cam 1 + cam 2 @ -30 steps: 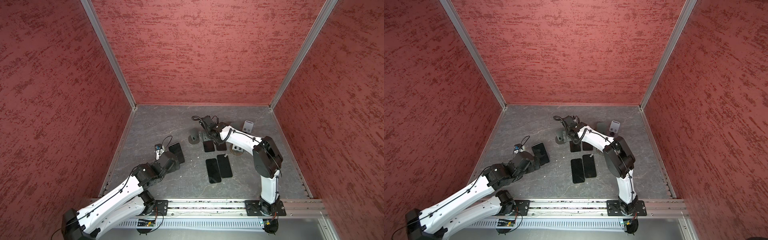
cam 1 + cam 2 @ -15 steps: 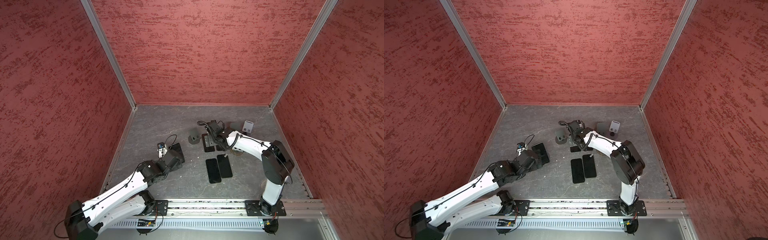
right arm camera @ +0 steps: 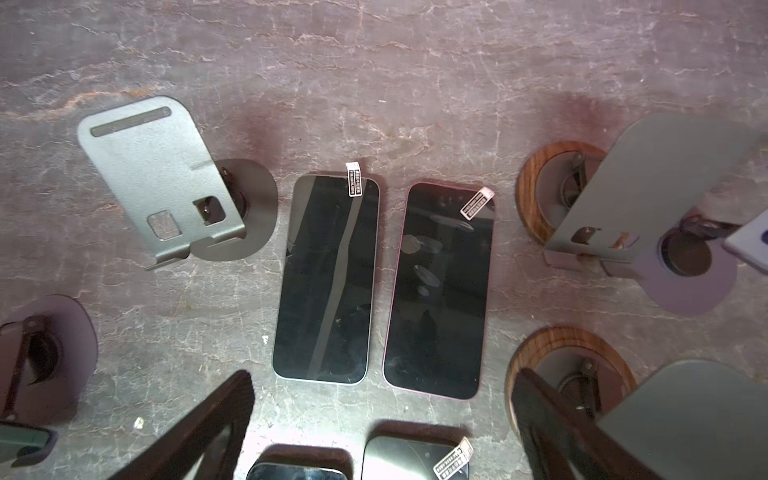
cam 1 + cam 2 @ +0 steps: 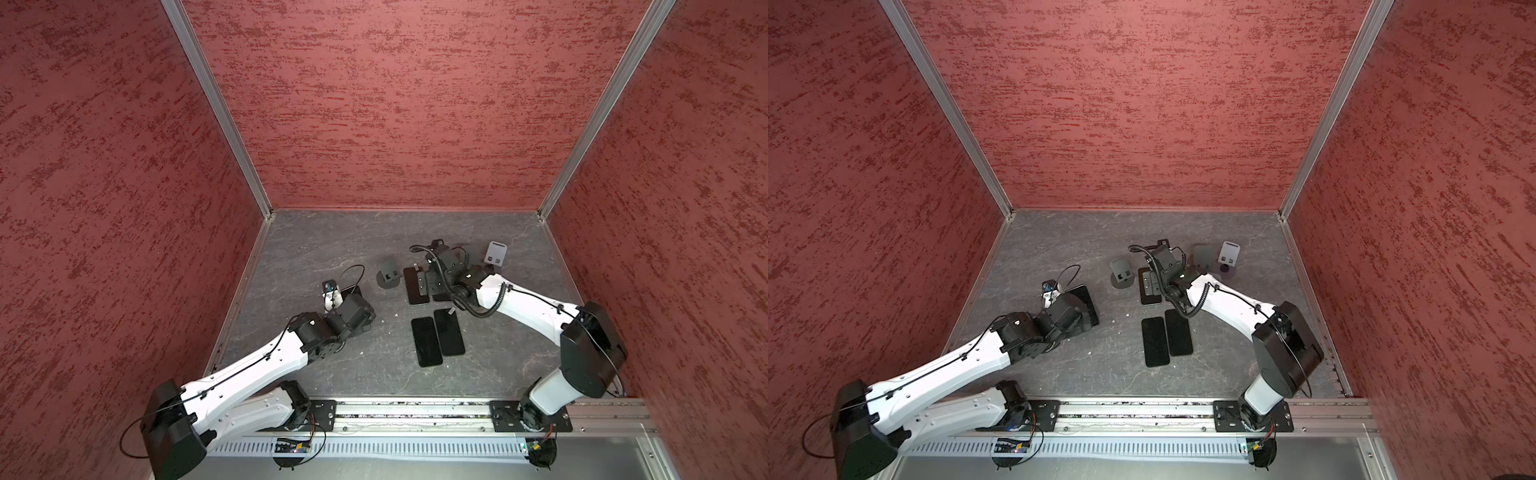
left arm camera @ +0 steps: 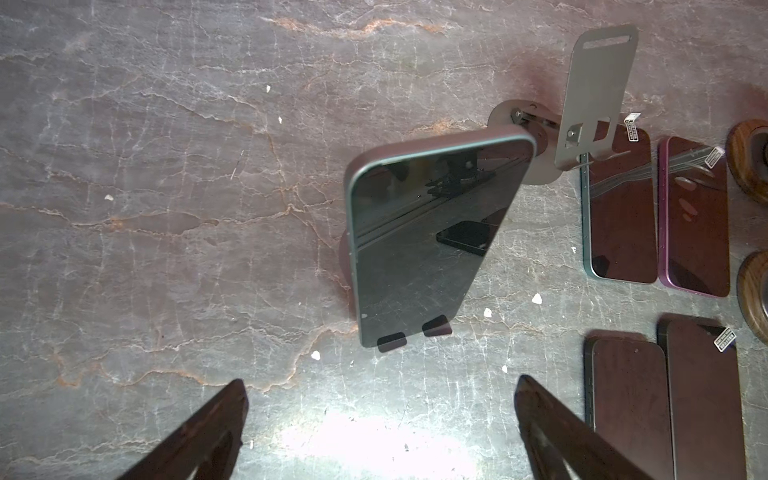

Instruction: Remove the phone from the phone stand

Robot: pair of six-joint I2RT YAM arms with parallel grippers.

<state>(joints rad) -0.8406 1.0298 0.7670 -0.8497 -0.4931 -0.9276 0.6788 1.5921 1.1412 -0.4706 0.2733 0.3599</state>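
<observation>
Dark phone (image 5: pixel 424 241) on phone stand (image 5: pixel 390 341): whole from left wrist, half-hidden from above | left gripper (image 5: pixel 380 380), right gripper (image 3: pixel 383 373) released

Red-brown textured walls (image 4: pixel 395 104) on three sides, aluminium corner posts (image 4: pixel 216 108), grey veined stone-look bench (image 4: pixel 324 245); bright glare patch (image 5: pixel 374 440) on it, left wrist view

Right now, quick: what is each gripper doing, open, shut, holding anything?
Left gripper: open, empty, phone on its stand ahead of it.
Right gripper: open, empty, over flat phones.
</observation>
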